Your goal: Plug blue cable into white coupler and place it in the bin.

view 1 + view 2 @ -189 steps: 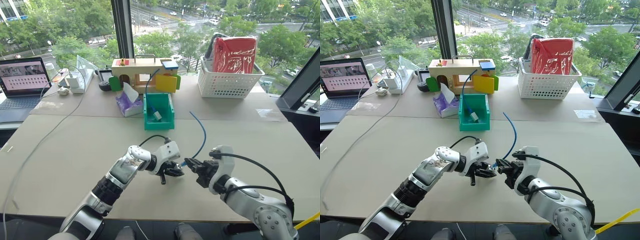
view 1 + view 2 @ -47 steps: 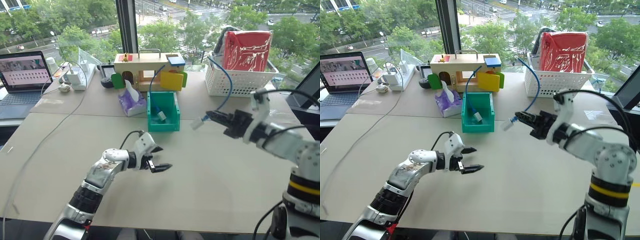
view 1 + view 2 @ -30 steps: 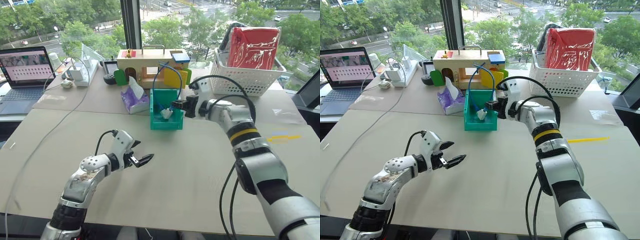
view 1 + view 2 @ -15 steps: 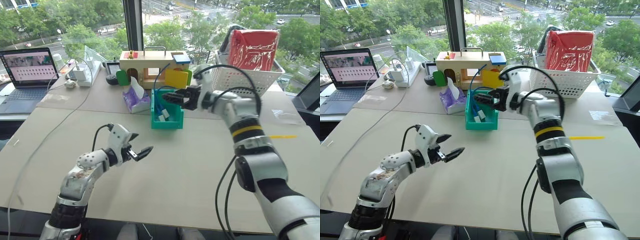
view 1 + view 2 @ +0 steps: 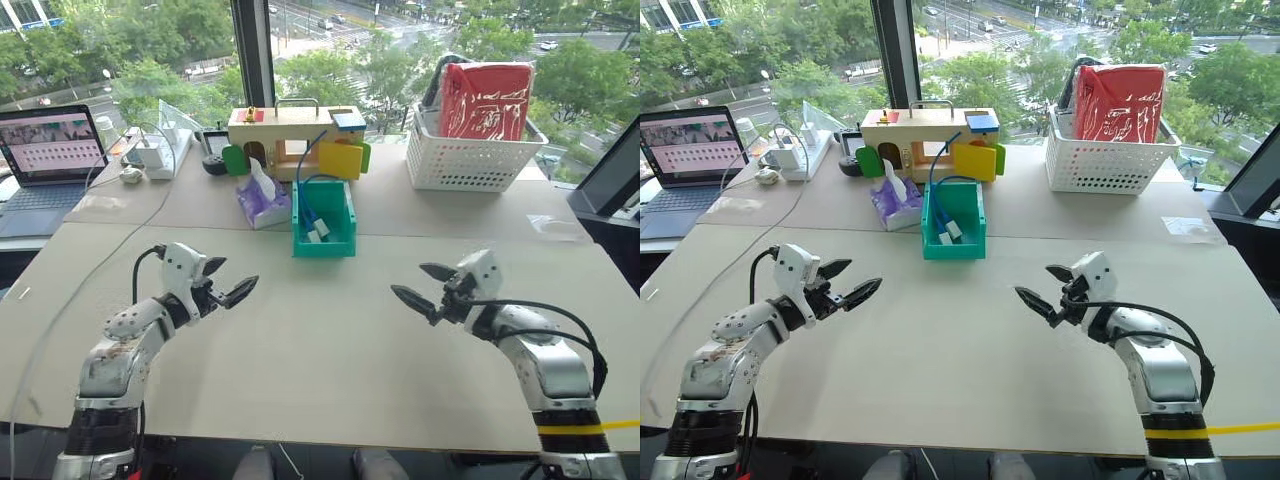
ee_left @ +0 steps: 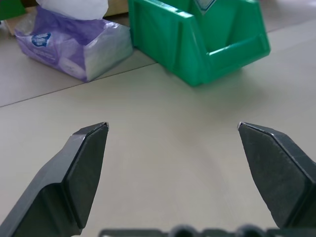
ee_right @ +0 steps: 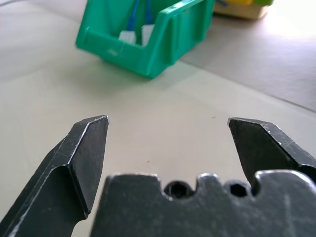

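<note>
The teal-green bin [image 5: 345,243] stands mid-table, across the seam. The blue cable [image 5: 301,192] lies inside it, and its loops rise above the back wall. The white coupler [image 5: 319,231] rests on the bin floor as a small white block beside a second white end, also seen from the right wrist as the coupler [image 7: 147,33]. My left gripper [image 5: 236,274] hovers open and empty over the table, left of the bin and nearer to me. My right gripper [image 5: 410,280] is open and empty on the near right, pointing toward the bin [image 7: 148,49].
A purple tissue pack [image 5: 257,203] sits against the bin's left side. Behind it stands a wooden toy box [image 5: 290,135]. A white lattice basket [image 5: 465,160] with a red bag is at the back right. The laptop [image 5: 50,150], a power strip and a long grey cable [image 5: 95,270] occupy the left.
My right gripper opened at the bin, left the blue cable and coupler inside, and drew back and down to the near right. My left gripper swung leftward. The camera shifted a little.
</note>
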Controlling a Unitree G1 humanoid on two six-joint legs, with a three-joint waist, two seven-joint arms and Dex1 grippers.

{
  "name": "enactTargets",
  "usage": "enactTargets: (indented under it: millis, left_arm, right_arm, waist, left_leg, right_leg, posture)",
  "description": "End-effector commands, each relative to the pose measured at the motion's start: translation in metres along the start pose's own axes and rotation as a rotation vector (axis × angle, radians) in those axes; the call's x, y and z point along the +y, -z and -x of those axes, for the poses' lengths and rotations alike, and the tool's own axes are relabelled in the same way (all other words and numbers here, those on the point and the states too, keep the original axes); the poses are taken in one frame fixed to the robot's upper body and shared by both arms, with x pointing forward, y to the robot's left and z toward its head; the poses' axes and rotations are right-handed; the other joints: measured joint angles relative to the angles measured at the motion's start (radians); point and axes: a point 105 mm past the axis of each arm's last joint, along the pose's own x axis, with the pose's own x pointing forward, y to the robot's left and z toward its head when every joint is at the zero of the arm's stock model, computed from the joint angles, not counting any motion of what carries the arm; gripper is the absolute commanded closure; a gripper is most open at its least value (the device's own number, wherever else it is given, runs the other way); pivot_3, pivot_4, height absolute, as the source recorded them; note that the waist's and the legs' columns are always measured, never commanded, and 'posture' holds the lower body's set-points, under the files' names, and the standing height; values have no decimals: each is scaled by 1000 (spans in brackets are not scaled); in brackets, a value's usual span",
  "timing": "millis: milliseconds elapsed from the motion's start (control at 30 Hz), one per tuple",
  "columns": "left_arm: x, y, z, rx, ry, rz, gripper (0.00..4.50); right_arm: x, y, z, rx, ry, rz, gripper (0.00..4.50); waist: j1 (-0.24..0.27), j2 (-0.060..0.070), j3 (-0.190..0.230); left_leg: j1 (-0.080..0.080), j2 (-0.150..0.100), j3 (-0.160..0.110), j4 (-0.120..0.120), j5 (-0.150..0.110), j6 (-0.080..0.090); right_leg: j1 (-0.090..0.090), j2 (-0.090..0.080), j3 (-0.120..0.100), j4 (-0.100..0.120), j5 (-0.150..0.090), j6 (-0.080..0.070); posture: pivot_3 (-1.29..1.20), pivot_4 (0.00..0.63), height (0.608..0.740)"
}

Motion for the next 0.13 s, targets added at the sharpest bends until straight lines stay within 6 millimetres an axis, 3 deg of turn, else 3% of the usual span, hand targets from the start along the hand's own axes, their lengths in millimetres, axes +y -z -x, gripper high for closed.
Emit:
enactTargets:
  millis: [33,133]
  left_arm:
    - [3,-5,-7,-63,-36,-40,0]
    - [0,0,-10,-46,-3,-26,0]
  right_arm:
    - [2,-11,4,-53,41,25,17]
    - [3,-7,5,-37,37,31,17]
  waist:
    - [1,0,0]
    - [3,0,0]
  left_leg:
    - [0,0,0,0,1,0]
    - [0,0,0,0,1,1]
  right_leg:
    - [0,0,0,0,0,1]
    - [1,0,0,0,1,-1]
  posture:
    - [0,150,715]
    - [0,150,715]
